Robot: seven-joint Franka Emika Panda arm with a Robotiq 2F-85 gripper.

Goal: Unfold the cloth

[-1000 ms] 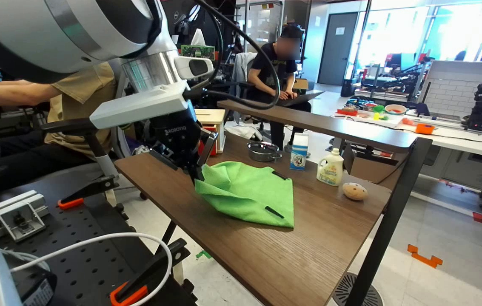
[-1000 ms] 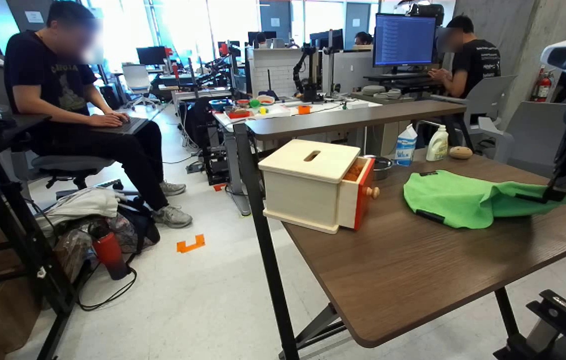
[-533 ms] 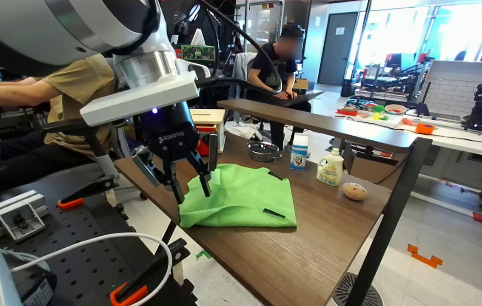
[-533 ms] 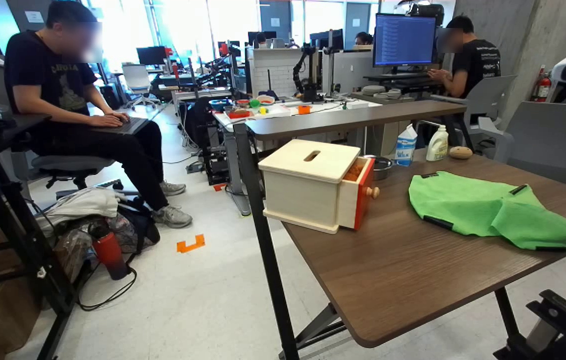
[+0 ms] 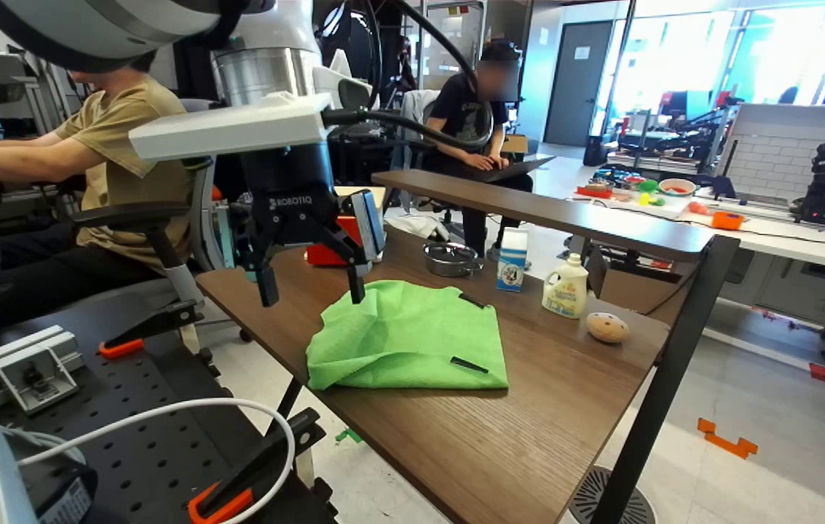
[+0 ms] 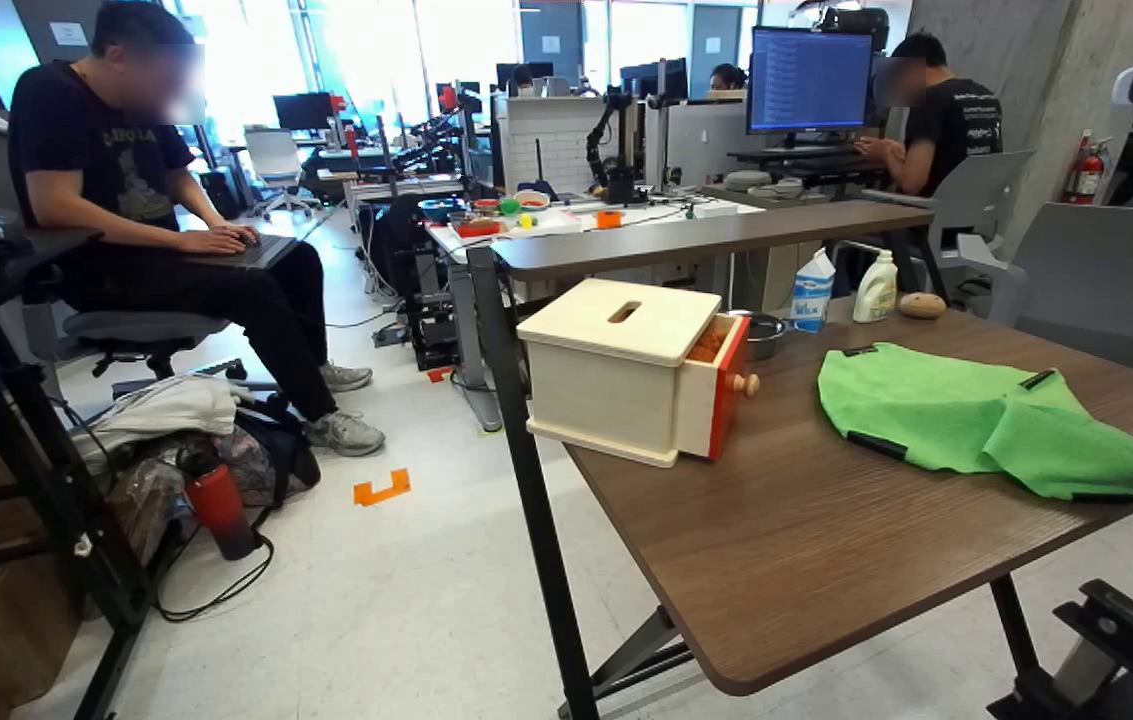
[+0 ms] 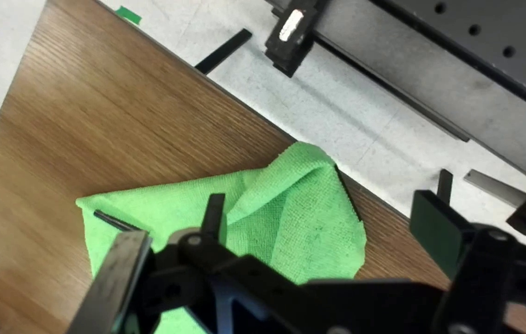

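The bright green cloth (image 5: 419,331) lies on the brown table with black strips at its edges; both exterior views show it. A raised fold runs across it, and in the wrist view the cloth (image 7: 309,241) has a curled corner reaching the table's edge beside the floor gap. My gripper (image 5: 313,290) hangs above the cloth's near-arm end, apart from it. Its fingers stand wide, with nothing between them. Seen from the wrist, the gripper (image 7: 323,218) spans the cloth's end and bare wood below. At the right border of an exterior view, only a dark sliver of the gripper shows.
A wooden box (image 6: 616,330) with a red drawer (image 6: 726,390) pulled out stands on the table. Along the far side are a metal pot (image 5: 448,260), a milk carton (image 5: 512,260), a cream bottle (image 5: 565,287) and a speckled brown object (image 5: 607,327). A raised shelf (image 5: 550,211) runs behind them.
A second ago my gripper was shut on the cloth's lifted edge. It then let go, and that end dropped onto the table toward the arm's side. Since then the gripper has risen.
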